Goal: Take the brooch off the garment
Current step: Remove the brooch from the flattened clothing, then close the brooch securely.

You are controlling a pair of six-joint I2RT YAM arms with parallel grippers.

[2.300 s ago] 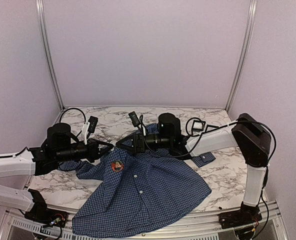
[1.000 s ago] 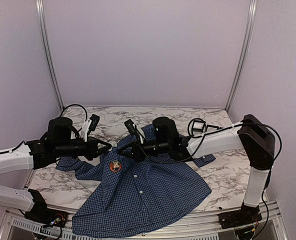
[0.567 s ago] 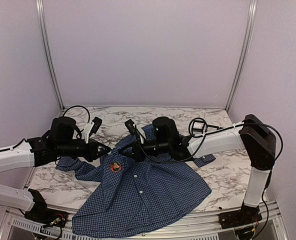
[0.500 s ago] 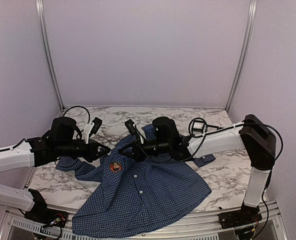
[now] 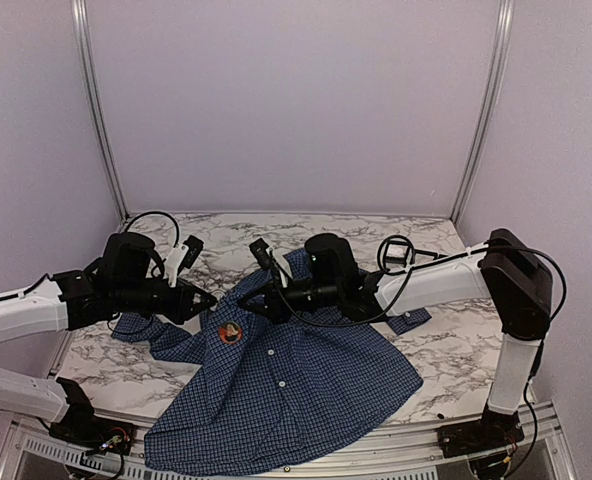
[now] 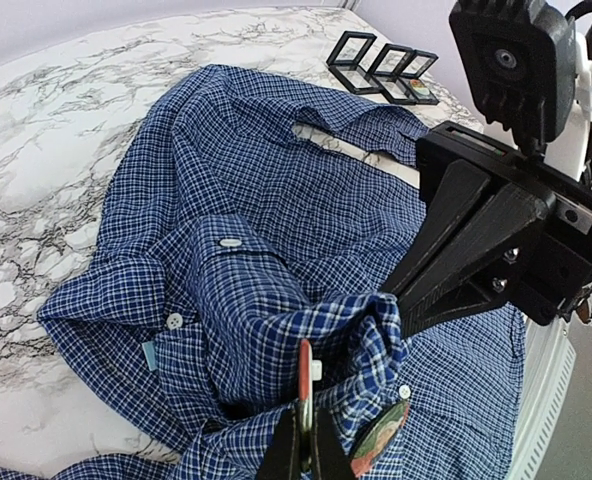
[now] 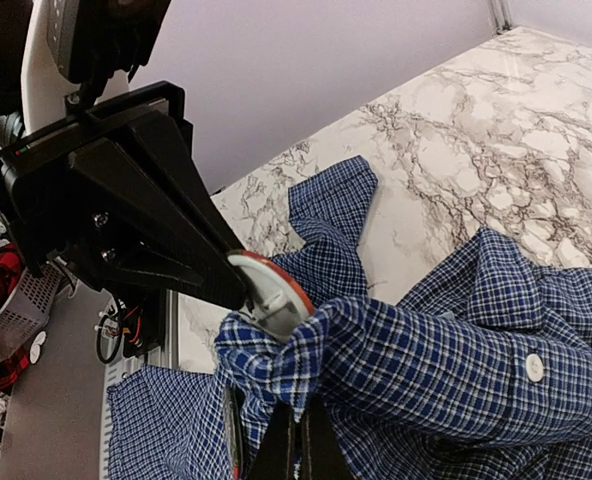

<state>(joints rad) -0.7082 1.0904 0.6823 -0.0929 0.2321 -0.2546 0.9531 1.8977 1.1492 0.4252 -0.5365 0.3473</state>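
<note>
The garment (image 5: pixel 296 385), a dark blue checked shirt, lies spread on the marble table (image 5: pixel 456 345). My left gripper (image 5: pixel 212 297) (image 6: pixel 305 420) is shut on a round red-rimmed brooch (image 6: pixel 304 380), seen edge-on; its white back (image 7: pixel 276 295) presses against a raised fold of shirt. My right gripper (image 5: pixel 244 300) (image 7: pixel 294 415) faces it, shut on that fold (image 7: pixel 316 345) right beside the brooch. Whether the pin still sits in the cloth is hidden. A second round badge (image 5: pixel 233 333) (image 6: pixel 381 440) with a picture lies on the shirt front, just below both grippers.
Several black square frames (image 5: pixel 396 250) (image 6: pixel 381 68) lie at the back right of the table. A loose cuff (image 5: pixel 408 320) reaches right under the right arm. The shirt hem hangs over the near table edge (image 5: pixel 376 445). Metal posts (image 5: pixel 96 110) flank the back wall.
Both grippers have come down a little and the right one has shut. Over the last second the left gripper has drawn slightly left and down; the right arm stays nearly still.
</note>
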